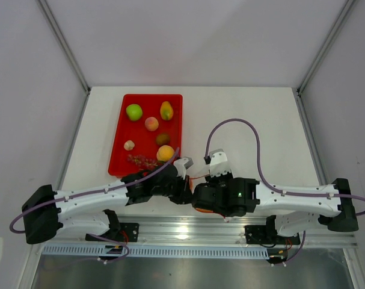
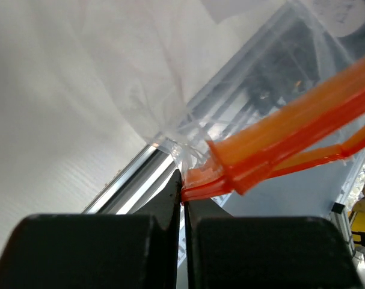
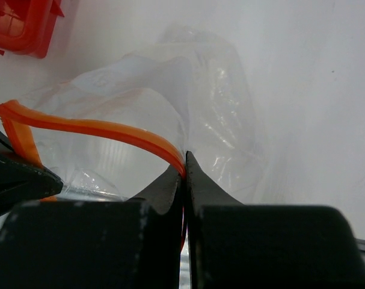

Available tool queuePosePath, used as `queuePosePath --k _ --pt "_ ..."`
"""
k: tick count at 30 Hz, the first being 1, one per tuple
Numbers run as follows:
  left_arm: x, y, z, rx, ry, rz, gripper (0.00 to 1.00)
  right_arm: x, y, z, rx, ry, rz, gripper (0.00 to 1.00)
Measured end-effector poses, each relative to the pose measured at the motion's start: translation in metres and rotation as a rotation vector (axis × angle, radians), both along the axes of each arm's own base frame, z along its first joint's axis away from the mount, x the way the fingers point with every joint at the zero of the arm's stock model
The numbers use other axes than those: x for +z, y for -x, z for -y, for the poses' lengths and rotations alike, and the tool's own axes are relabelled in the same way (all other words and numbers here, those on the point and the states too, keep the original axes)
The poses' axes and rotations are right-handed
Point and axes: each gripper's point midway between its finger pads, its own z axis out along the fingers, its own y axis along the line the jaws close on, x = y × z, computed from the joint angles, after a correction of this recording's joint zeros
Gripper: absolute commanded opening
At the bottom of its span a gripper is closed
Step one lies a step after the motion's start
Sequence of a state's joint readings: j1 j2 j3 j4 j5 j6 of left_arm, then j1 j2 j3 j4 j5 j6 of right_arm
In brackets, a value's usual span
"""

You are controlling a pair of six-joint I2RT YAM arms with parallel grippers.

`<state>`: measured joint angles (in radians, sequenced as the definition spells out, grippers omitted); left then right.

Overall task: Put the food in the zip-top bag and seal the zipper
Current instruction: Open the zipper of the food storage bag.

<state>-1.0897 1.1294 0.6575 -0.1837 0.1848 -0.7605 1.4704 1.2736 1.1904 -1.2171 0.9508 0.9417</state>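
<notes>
The left pincer (image 2: 183,188) is clenching on one end of the thin orange-red plastic zipper strip (image 2: 290,129) of the clear, crinkly zip-top bag (image 2: 140,72), whose two lips are parting farther along. The right pincer (image 3: 184,165) is gripping that same strip at the bag's gaping mouth, above the white table (image 3: 326,90). From above, both arms are meeting just beside the near right corner of the flat red plastic tray (image 1: 116,126), where the round green apple (image 1: 134,112), pink peach (image 1: 151,124), yellow-green mango (image 1: 166,110), brown kiwi (image 1: 163,139), orange (image 1: 165,153), pale bulb (image 1: 129,145) and dark red grape bunch (image 1: 143,161) are lying.
</notes>
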Motion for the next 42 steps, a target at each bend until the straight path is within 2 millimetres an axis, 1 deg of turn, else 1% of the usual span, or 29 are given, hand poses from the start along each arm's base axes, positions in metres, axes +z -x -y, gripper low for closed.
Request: queuePosePath --k 3,6,8,13,16,18,19,20,21,23,24,26,27,28,29,32,36,39,40,41,42 --pt "-0.018 0.003 -0.011 0.018 -0.036 -0.016 0.01 -0.010 0.003 -0.007 0.008 -0.025 -0.024 0.00" --pt "-0.023 0.003 -0.018 0.038 -0.049 -0.014 0.01 -0.012 0.004 -0.013 0.013 -0.050 -0.039 0.00" --pt "-0.019 0.000 -0.020 0.057 -0.045 0.002 0.01 -0.012 0.005 -0.016 0.015 -0.062 -0.042 0.00" --pt "0.000 -0.008 -0.028 0.107 -0.005 0.058 0.01 -0.015 0.005 -0.021 0.017 -0.061 -0.045 0.00" --pt "0.011 -0.010 -0.031 0.124 0.022 0.085 0.05 -0.018 0.004 -0.024 0.020 -0.059 -0.053 0.00" --pt "0.016 -0.011 -0.034 0.133 0.033 0.098 0.10 -0.020 0.005 -0.026 0.023 -0.058 -0.058 0.00" --pt "0.018 -0.012 -0.035 0.139 0.035 0.105 0.18 -0.021 0.005 -0.028 0.024 -0.057 -0.060 0.00" --pt "0.018 -0.012 -0.036 0.145 0.035 0.110 0.23 -0.022 0.005 -0.029 0.025 -0.058 -0.064 0.00" --pt "0.019 -0.013 -0.037 0.148 0.034 0.114 0.35 -0.022 0.005 -0.030 0.026 -0.060 -0.065 0.00" --pt "0.019 -0.014 -0.041 0.164 0.029 0.117 0.45 -0.023 0.005 -0.031 0.029 -0.065 -0.067 0.00" --pt "0.019 -0.015 -0.042 0.169 0.028 0.118 0.54 -0.023 0.005 -0.032 0.031 -0.065 -0.069 0.00" --pt "0.020 -0.016 -0.045 0.181 0.023 0.124 0.59 -0.023 0.005 -0.033 0.034 -0.063 -0.069 0.00" --pt "0.021 -0.016 -0.046 0.187 0.024 0.127 0.65 -0.023 0.005 -0.034 0.034 -0.062 -0.069 0.00" --pt "0.022 -0.017 -0.048 0.192 0.024 0.132 0.69 -0.023 0.005 -0.034 0.035 -0.059 -0.069 0.00" --pt "0.023 -0.018 -0.051 0.203 0.024 0.139 0.71 -0.023 0.005 -0.035 0.036 -0.058 -0.069 0.00" --pt "0.030 -0.020 -0.060 0.236 0.030 0.164 0.71 -0.022 0.004 -0.036 0.034 -0.058 -0.069 0.00" --pt "0.041 -0.028 -0.081 0.311 0.009 0.209 0.71 -0.020 0.001 -0.036 0.022 -0.063 -0.068 0.00" --pt "0.055 -0.045 -0.101 0.409 -0.026 0.243 0.72 -0.020 -0.002 -0.034 0.011 -0.060 -0.068 0.00" --pt "0.060 -0.050 -0.106 0.437 -0.034 0.250 0.73 -0.020 -0.002 -0.034 0.009 -0.059 -0.068 0.00" --pt "0.065 -0.058 -0.114 0.478 -0.043 0.257 0.76 -0.021 -0.002 -0.033 0.007 -0.058 -0.068 0.00" --pt "0.070 -0.067 -0.123 0.522 -0.053 0.266 0.77 -0.021 -0.003 -0.033 0.006 -0.057 -0.068 0.00"
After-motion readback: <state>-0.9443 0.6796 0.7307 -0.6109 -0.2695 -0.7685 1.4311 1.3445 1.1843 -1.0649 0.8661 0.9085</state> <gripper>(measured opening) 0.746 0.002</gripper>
